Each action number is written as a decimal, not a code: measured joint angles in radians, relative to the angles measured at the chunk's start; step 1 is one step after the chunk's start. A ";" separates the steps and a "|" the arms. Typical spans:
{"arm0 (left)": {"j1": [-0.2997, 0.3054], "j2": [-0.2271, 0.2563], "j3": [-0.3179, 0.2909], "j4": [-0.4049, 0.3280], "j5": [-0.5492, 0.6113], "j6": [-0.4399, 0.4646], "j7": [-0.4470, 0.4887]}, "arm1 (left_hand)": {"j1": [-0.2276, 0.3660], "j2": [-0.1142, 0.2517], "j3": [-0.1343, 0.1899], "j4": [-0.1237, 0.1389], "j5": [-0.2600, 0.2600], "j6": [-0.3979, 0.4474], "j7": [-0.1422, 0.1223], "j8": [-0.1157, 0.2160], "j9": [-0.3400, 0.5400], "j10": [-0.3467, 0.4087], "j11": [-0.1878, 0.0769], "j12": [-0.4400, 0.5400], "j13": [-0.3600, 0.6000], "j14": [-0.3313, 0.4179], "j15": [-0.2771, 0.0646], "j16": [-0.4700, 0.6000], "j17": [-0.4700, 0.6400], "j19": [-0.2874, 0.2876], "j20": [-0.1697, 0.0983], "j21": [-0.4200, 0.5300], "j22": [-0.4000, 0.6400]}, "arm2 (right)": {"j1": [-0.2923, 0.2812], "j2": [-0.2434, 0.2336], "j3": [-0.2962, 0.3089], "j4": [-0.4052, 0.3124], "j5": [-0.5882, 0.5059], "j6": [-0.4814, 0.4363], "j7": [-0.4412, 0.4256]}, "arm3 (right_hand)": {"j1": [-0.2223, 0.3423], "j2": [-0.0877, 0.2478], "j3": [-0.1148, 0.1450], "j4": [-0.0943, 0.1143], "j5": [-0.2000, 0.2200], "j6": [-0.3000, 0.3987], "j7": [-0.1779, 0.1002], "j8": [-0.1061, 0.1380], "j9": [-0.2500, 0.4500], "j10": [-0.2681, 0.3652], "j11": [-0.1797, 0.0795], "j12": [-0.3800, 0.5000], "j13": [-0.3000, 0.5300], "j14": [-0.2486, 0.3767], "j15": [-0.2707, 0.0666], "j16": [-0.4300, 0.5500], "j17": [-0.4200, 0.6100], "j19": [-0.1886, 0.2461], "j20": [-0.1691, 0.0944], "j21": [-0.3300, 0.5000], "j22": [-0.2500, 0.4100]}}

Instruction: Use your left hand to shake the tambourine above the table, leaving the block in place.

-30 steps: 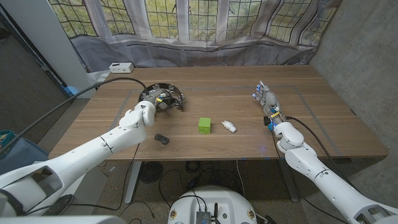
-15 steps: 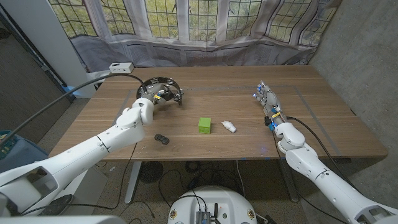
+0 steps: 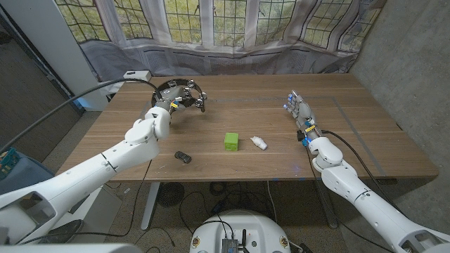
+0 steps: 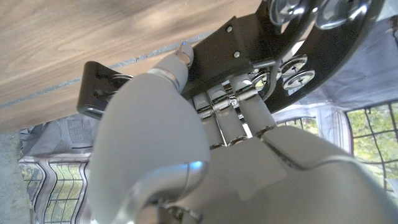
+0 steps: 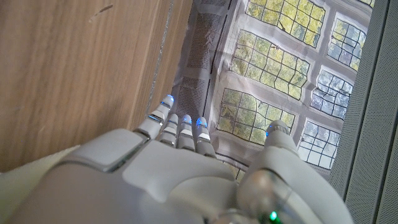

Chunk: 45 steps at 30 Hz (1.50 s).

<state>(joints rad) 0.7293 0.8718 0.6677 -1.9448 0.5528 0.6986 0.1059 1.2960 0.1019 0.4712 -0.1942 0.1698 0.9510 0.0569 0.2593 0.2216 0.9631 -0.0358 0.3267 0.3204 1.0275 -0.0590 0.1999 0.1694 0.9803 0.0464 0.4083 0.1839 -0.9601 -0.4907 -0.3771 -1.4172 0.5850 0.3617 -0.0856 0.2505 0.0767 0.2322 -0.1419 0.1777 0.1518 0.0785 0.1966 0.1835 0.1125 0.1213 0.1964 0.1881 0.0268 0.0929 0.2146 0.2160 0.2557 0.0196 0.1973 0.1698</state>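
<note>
A lab-like room — leaded windows (image 3: pixel 211 21), loose floor cables (image 3: pixel 190 200).

A small green cube block (image 3: pixel 231 141) sits on the long wooden table (image 3: pixel 365 140) near its middle. Just to the block's right lies a small white crumpled object (image 3: pixel 259 143); to its left and nearer the front edge, a small black object (image 3: pixel 183 157). Behind and left of the block is the black round tambourine (image 3: pixel 180 95), held by the left hand (image 3: pixel 167 105). Well to the block's right is the right hand (image 3: pixel 301 112).

You had one tambourine (image 3: pixel 181 95), one green block (image 3: pixel 231 141), one small white thing (image 3: pixel 259 143) and one small black thing (image 3: pixel 183 157). You had two hands.
</note>
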 measured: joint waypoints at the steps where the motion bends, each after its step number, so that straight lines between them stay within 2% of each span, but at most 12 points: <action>1: 0.001 0.004 -0.004 -0.011 0.004 0.002 0.000 | 0.000 0.000 0.000 0.000 0.000 0.000 0.000 0.000 0.000 0.000 0.000 0.000 0.001 0.000 0.000 0.000 0.000 0.000 0.000 0.000 0.000 | 0.001 0.001 -0.001 0.001 -0.001 0.000 0.001 | 0.000 0.000 0.000 0.000 0.000 0.000 0.000 0.000 0.000 0.000 0.000 0.000 0.000 0.000 0.000 0.000 0.000 0.000 0.000 0.000 0.000; 10: 0.004 0.019 -0.018 -0.045 0.031 0.007 -0.003 | 0.000 0.000 0.000 0.000 0.001 0.002 -0.002 0.000 0.000 -0.004 -0.004 -0.001 0.010 0.001 -0.001 -0.005 0.001 -0.005 -0.005 0.000 0.000 | 0.002 0.003 -0.003 0.001 -0.004 0.000 0.001 | 0.000 0.000 0.000 0.000 0.000 0.000 0.000 0.000 0.000 0.000 0.000 0.000 0.000 0.005 -0.005 0.000 0.000 0.000 0.000 0.000 0.000; 11: 0.005 0.030 -0.031 -0.074 0.035 0.006 -0.004 | 0.000 0.000 0.000 0.000 0.001 0.002 -0.002 0.000 0.000 -0.004 -0.004 -0.002 0.011 0.001 -0.001 -0.005 0.001 -0.005 -0.005 0.000 0.000 | 0.002 0.003 -0.002 -0.001 -0.008 0.005 -0.002 | 0.000 0.000 0.000 0.000 0.000 0.000 0.000 0.000 0.000 0.000 0.000 0.000 0.000 0.005 -0.005 0.000 0.000 0.002 -0.002 0.000 0.000; 19: 0.006 0.038 -0.045 -0.100 0.058 0.002 -0.017 | 0.000 0.000 0.001 -0.001 0.001 0.002 -0.001 -0.002 -0.001 -0.004 -0.003 -0.003 0.017 -0.002 -0.006 -0.008 0.001 -0.005 -0.005 -0.001 0.000 | -0.004 -0.002 0.003 -0.018 -0.013 0.010 -0.008 | 0.000 0.000 0.000 0.000 0.000 0.000 0.000 0.000 0.000 0.004 0.004 0.004 0.000 0.005 -0.005 0.000 0.000 0.009 -0.002 0.000 0.000; 22: 0.007 0.052 -0.067 -0.136 0.067 0.002 -0.024 | 0.000 0.000 0.001 -0.001 0.001 0.002 -0.001 -0.002 -0.001 -0.004 -0.003 -0.004 0.020 -0.002 -0.006 -0.008 0.001 -0.010 -0.010 -0.001 0.000 | -0.006 -0.004 0.005 -0.023 -0.022 0.015 -0.017 | 0.000 0.000 0.000 0.000 0.000 0.000 0.000 0.000 0.000 0.004 0.004 0.004 0.000 0.006 -0.005 0.004 0.000 0.013 -0.006 0.000 0.000; 39: 0.023 0.053 -0.113 -0.162 0.085 -0.013 -0.025 | 0.000 0.000 0.001 -0.001 0.001 0.011 -0.003 -0.009 0.004 -0.002 -0.006 -0.001 0.030 -0.001 -0.008 -0.012 0.001 -0.011 -0.011 0.006 0.000 | -0.009 -0.006 0.009 -0.037 -0.032 0.026 -0.026 | 0.000 0.000 0.000 0.000 0.000 0.000 0.000 0.000 0.000 0.009 -0.002 0.004 0.000 0.011 0.000 0.004 0.000 0.014 -0.007 0.000 0.000; 43: 0.031 0.052 -0.129 -0.157 0.058 -0.047 -0.005 | 0.000 0.000 0.001 -0.001 0.001 0.011 -0.003 -0.009 0.004 -0.002 -0.006 0.000 0.036 0.000 -0.008 -0.012 0.000 -0.011 -0.011 0.006 0.000 | -0.010 -0.006 0.009 -0.038 -0.032 0.026 -0.026 | 0.000 0.000 0.000 0.000 0.000 0.000 0.000 0.000 0.000 0.009 -0.002 0.004 0.000 0.011 0.000 0.004 0.000 0.014 -0.007 0.000 0.000; 45: 0.054 0.048 -0.164 -0.142 0.020 -0.087 0.025 | 0.000 0.000 0.001 -0.001 0.001 0.011 -0.003 -0.009 0.004 -0.002 -0.006 0.000 0.036 0.000 -0.008 -0.012 0.000 -0.011 -0.011 0.006 0.000 | -0.010 -0.006 0.009 -0.038 -0.032 0.026 -0.027 | 0.000 0.000 0.000 0.000 0.000 0.000 0.000 0.000 0.000 0.009 -0.002 0.004 0.000 0.011 0.000 0.004 0.000 0.014 -0.007 0.000 0.000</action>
<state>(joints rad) 0.7834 0.9199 0.5034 -2.0871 0.5727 0.6117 0.1305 1.2960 0.1018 0.4725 -0.1955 0.1705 0.9615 0.0538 0.2505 0.2258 0.9613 -0.0418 0.3272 0.3563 1.0270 -0.0666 0.1883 0.1697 0.9696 0.0356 0.4147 0.1840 -0.9701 -0.4964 -0.3679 -1.4555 0.5527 0.3878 -0.1123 0.2504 0.0767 0.2322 -0.1419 0.1777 0.1518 0.0785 0.1966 0.1835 0.1216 0.1197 0.2003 0.1881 0.0376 0.0929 0.2184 0.2160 0.2700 0.0124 0.1973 0.1698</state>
